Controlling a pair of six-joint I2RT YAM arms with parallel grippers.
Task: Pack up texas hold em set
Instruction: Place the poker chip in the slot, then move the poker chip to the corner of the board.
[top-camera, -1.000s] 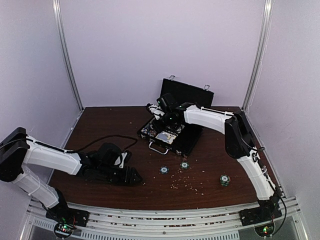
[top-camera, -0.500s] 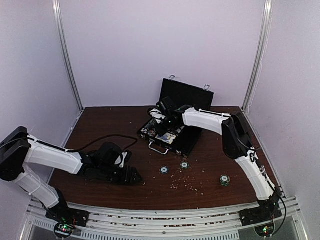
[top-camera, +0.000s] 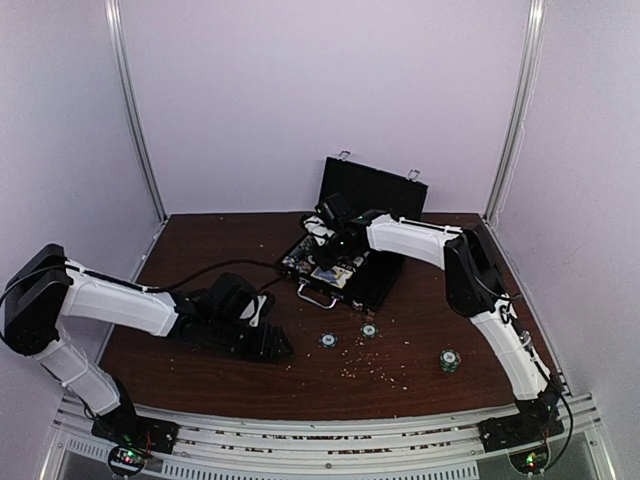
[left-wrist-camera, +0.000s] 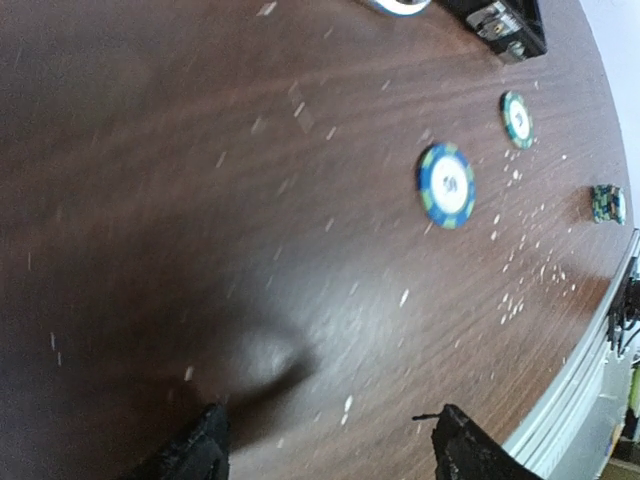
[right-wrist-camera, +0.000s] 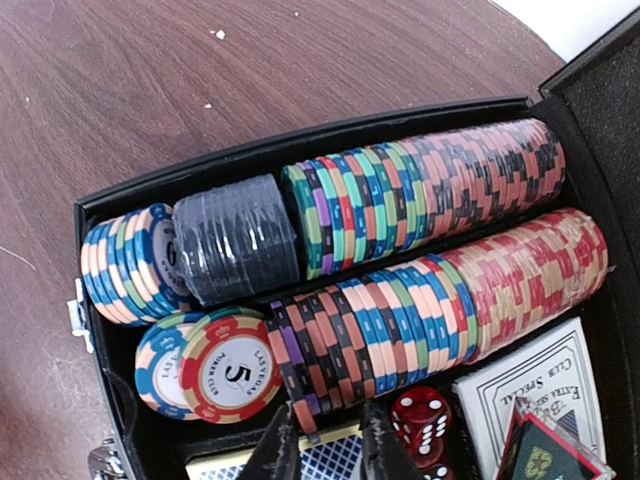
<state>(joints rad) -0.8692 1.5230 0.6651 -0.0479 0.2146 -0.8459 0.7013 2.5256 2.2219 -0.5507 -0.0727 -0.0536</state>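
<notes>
The black case (top-camera: 375, 283) lies open at the table's back, lid (top-camera: 372, 190) upright. My right gripper (top-camera: 334, 247) hangs over its chip rows (right-wrist-camera: 430, 190), jaws a narrow gap apart just below the near row (right-wrist-camera: 400, 320), nothing gripped. A red chip marked 5 (right-wrist-camera: 232, 372), red dice (right-wrist-camera: 420, 418) and card decks (right-wrist-camera: 545, 385) lie in the case. My left gripper (left-wrist-camera: 330, 452) is low over bare wood, open and empty. Ahead of it lie a blue chip (left-wrist-camera: 446, 185), a green chip (left-wrist-camera: 516, 119) and a small chip stack (left-wrist-camera: 607, 204).
Pale crumbs are scattered over the brown table (top-camera: 200, 250) around the loose chips (top-camera: 328, 340). The left arm's cable (top-camera: 215, 275) trails across the wood. A metal rail (top-camera: 320, 440) runs along the near edge, and white walls enclose the other sides.
My left gripper has slid right, toward the loose chips. The right gripper's jaws have parted a little over the chip row.
</notes>
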